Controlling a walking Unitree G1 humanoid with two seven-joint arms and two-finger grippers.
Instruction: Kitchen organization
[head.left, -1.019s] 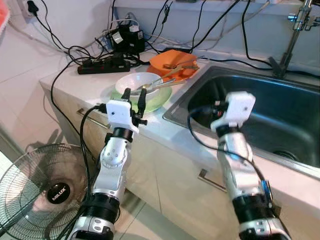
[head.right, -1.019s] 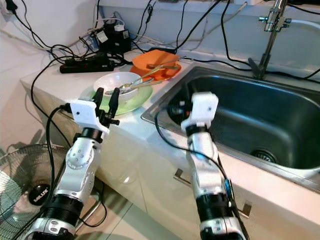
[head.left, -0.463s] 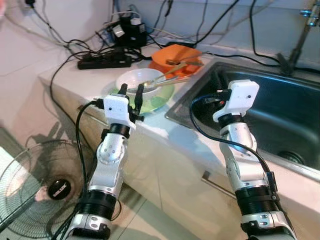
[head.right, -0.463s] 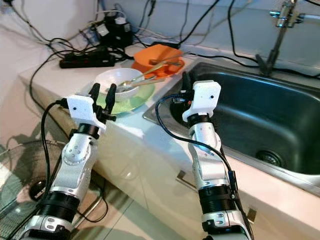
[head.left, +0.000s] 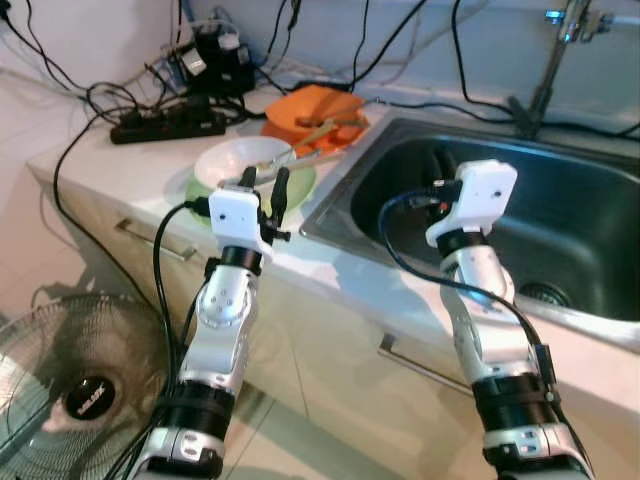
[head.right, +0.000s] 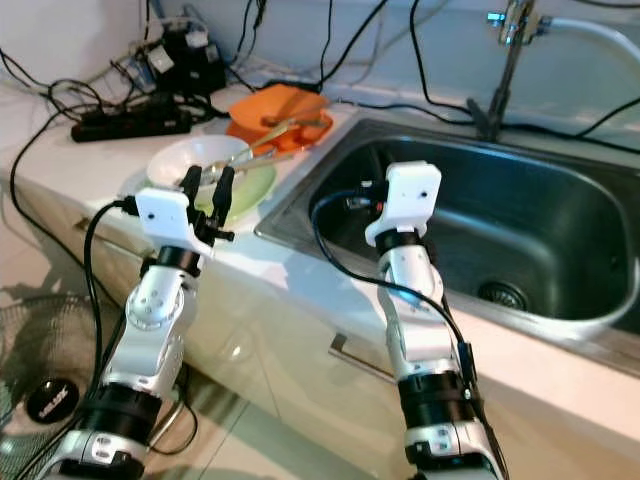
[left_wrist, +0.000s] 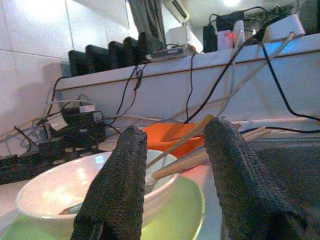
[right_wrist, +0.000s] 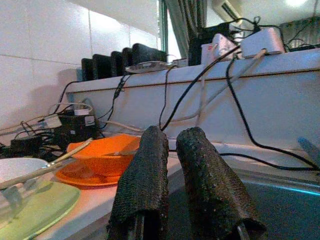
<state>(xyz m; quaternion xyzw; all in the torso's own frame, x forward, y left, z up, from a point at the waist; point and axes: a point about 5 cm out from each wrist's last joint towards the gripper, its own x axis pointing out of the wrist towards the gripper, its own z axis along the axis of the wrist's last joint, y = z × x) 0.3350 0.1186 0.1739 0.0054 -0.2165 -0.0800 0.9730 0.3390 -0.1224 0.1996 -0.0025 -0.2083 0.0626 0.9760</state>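
Observation:
A white bowl (head.left: 243, 161) sits on a green plate (head.left: 301, 186) on the counter, with chopsticks (head.left: 322, 150) lying across its rim. Behind it stand an orange bowl and plate (head.left: 313, 106) with utensils in them. My left gripper (head.left: 266, 186) is open, just in front of the white bowl (left_wrist: 65, 187), with nothing between its fingers (left_wrist: 122, 190). To the right, above the near left corner of the steel sink (head.left: 560, 215), my right gripper (head.left: 441, 166) is shut and empty, its fingers (right_wrist: 145, 185) pointing toward the back wall.
A black power strip (head.left: 165, 122) and tangled cables lie at the back left of the counter. The faucet (head.left: 548, 55) rises behind the sink. A floor fan (head.left: 70, 390) stands at the lower left. Drawer handles (head.left: 420, 365) line the cabinet front.
The whole picture has shifted as the camera moved. My right gripper has risen a little over the sink's edge. The left gripper stays open in front of the bowl.

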